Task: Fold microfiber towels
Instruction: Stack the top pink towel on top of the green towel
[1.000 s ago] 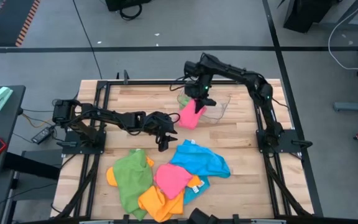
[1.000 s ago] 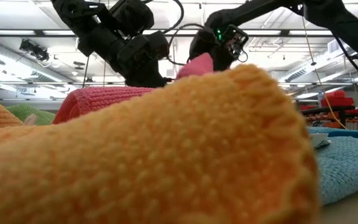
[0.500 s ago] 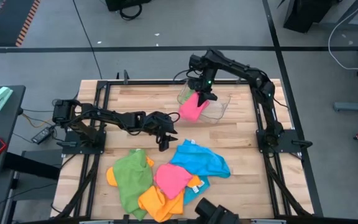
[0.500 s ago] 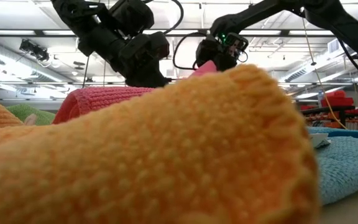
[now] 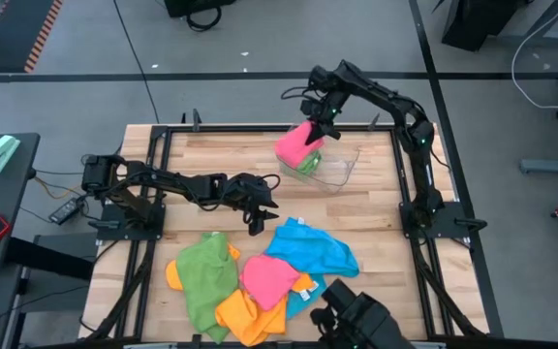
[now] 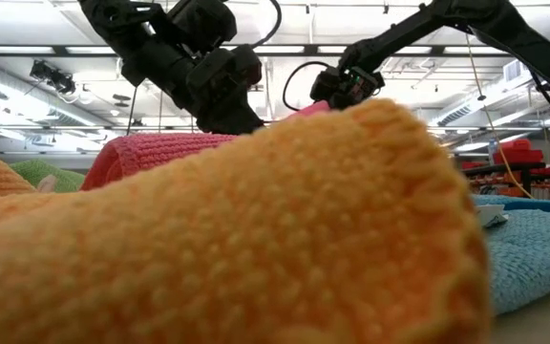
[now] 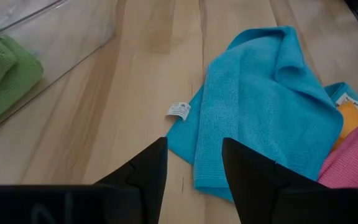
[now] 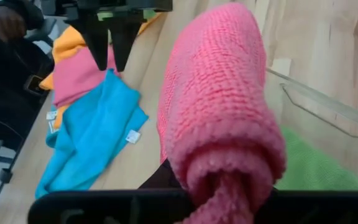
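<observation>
Right gripper (image 5: pixel 320 124): raised over the far side of the table, above the far-left rim of the clear plastic tray; jaws pinched on the folded pink towel.
Folded pink towel (image 5: pixel 296 143): hangs as a thick roll from the right gripper, its lower end over the tray's left edge; in the right wrist view (image 8: pixel 219 124) it fills the middle of the picture.
Clear plastic tray (image 5: pixel 342 167): stands on the far half of the wooden table, right of centre.
Green towel in tray (image 5: pixel 307 162): folded, lying inside the tray below the pink towel; seen through the tray wall in the left wrist view (image 7: pixel 2 78).
Left gripper (image 5: pixel 256 225): low over the table centre, just beside the far-left corner of the sky-blue towel; jaws partly spread, nothing between them.
Sky-blue towel (image 5: pixel 315 249): crumpled flat on the near half of the table, white tag at its edge.
Loose heap: green towel (image 5: pixel 204 276), pink towel (image 5: pixel 267 278) and orange towel (image 5: pixel 243 316), overlapping at the near edge.
Wooden table (image 5: pixel 221 155): bare boards on the far left.
</observation>
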{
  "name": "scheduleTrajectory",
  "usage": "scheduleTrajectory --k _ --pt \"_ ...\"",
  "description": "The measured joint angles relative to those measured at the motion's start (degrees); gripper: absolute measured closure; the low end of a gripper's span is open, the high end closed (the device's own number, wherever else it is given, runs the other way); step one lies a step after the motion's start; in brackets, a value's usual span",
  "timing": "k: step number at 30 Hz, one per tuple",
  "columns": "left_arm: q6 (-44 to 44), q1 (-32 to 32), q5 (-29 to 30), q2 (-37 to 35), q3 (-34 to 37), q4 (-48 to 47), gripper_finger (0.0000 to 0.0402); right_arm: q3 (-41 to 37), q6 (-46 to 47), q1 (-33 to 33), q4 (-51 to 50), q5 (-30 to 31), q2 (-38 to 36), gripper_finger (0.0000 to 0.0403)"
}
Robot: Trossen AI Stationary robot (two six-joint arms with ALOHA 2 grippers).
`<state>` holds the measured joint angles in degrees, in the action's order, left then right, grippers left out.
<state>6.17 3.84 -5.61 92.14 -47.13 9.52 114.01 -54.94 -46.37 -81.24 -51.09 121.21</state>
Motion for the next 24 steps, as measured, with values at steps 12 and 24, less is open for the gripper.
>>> scheduleTrajectory --k 12,24 --pt "-0.8 0.0 0.0 0.0 0.0 -0.1 0.0239 0.0 -0.3 0.0 2.8 6.8 0.0 0.0384" --pt "-0.8 0.0 0.0 0.0 0.0 -0.5 0.0239 0.6 -2.0 -1.7 -9.1 5.9 0.0 0.0384"
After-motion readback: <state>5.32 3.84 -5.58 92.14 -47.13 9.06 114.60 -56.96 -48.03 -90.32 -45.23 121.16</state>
